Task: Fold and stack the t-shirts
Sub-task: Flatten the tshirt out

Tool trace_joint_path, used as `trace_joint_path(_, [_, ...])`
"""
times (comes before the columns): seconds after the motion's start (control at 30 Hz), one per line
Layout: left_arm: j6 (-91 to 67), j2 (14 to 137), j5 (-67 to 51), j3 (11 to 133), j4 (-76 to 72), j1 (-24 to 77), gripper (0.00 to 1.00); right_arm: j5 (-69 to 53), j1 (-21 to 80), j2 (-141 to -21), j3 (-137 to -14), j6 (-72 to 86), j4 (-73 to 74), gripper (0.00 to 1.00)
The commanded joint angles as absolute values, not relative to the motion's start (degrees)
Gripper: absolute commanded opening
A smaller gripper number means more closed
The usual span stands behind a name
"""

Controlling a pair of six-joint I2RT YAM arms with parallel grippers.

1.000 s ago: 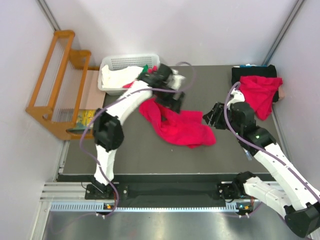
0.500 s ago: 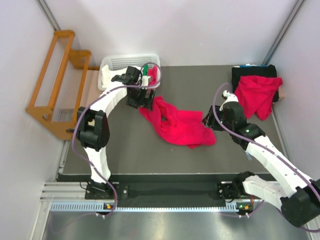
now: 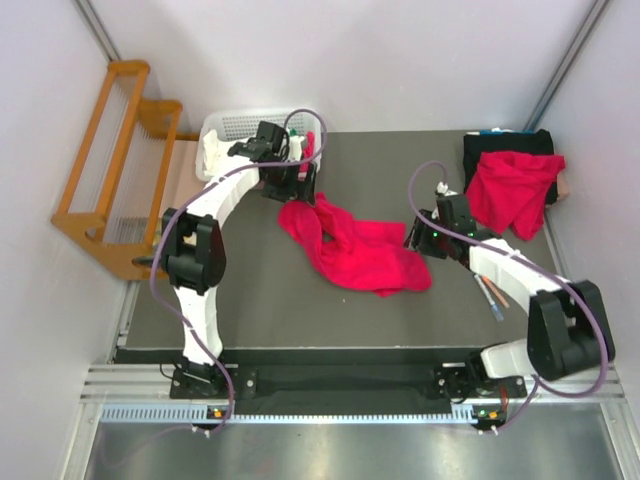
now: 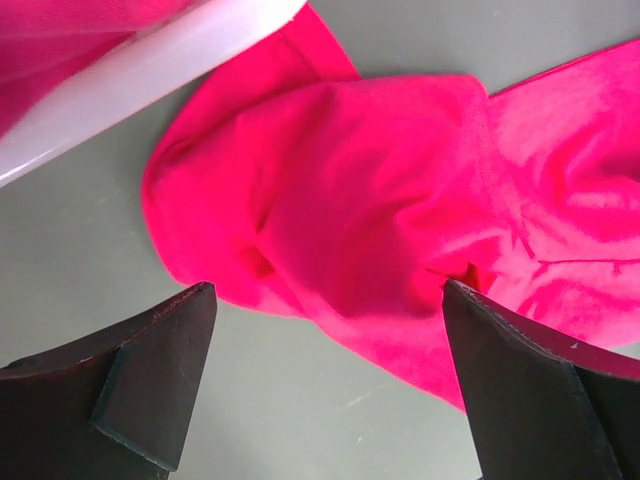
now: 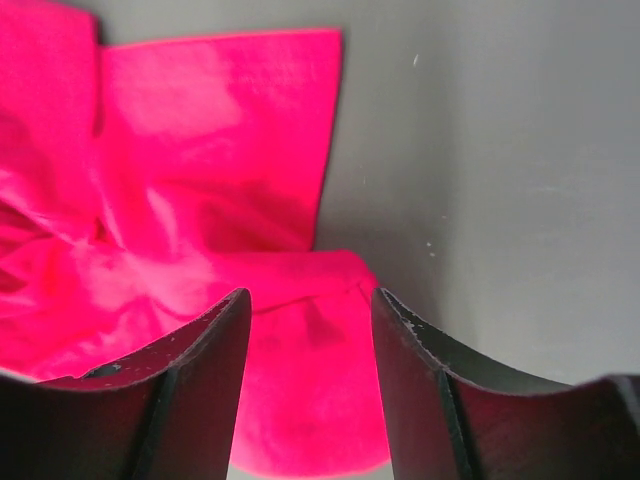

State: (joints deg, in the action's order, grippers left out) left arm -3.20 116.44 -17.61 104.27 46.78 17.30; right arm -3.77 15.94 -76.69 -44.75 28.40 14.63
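Crumpled t-shirt (image 3: 355, 245) lies mid-counter (image 3: 250, 300), bunched and twisted, no fold started. A second t-shirt (image 3: 515, 190) is draped over a black thing (image 3: 505, 145) at the far right corner. More red cloth shows in the white basket (image 3: 235, 125).

Left jaws are wide apart, holding nothing, over the shirt's far-left lump (image 4: 340, 200), just beside the basket rim (image 4: 150, 70). Right jaws are partly apart, nothing clamped, over the shirt's right edge (image 5: 300, 300).

Risks, as I judge them:
- The left pinch lands on a thick bunch, several layers come up together and the shirt stays twisted.
- The left jaws clip the rim or catch the basket's cloth because they are so near it.
- The right jaws sit at the very edge, so they could close on one thin layer or miss and slip off.
- An uneven pull from the two arms drags the shirt instead of spreading it.
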Motion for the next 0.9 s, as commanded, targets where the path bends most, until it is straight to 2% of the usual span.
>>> trace_joint_path(0.0, [-4.83, 119.52, -18.64, 106.0, 43.68, 18.54, 0.99, -9.13, 15.12, -82.86, -48.16, 28.03, 8.53, 0.5])
trace_joint_path(0.4, [-4.83, 123.57, -18.9, 107.93, 43.24, 20.04, 0.99, -10.98, 12.75, -93.51, -55.63, 27.68, 5.89, 0.5])
trace_joint_path(0.87, [-2.2, 116.37, -18.2, 101.08, 41.22, 20.13, 0.99, -13.71, 9.93, -102.3, -59.33, 29.88, 2.02, 0.46])
